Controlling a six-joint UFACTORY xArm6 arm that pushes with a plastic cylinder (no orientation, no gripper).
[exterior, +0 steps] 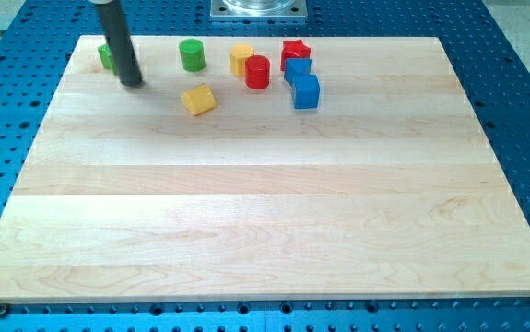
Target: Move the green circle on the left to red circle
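Resting tip [133, 82] just beside a half-hidden green block [105, 57] at tabletop [246, 203] top left. No gripper showing. Green circle [192, 54] standing left of red circle [257, 71].

This looks like a robotics lab. A pale wooden worktop [265, 212] lies on a blue perforated metal bench [513, 101]. A metal mounting plate [259, 8] sits at its far edge.
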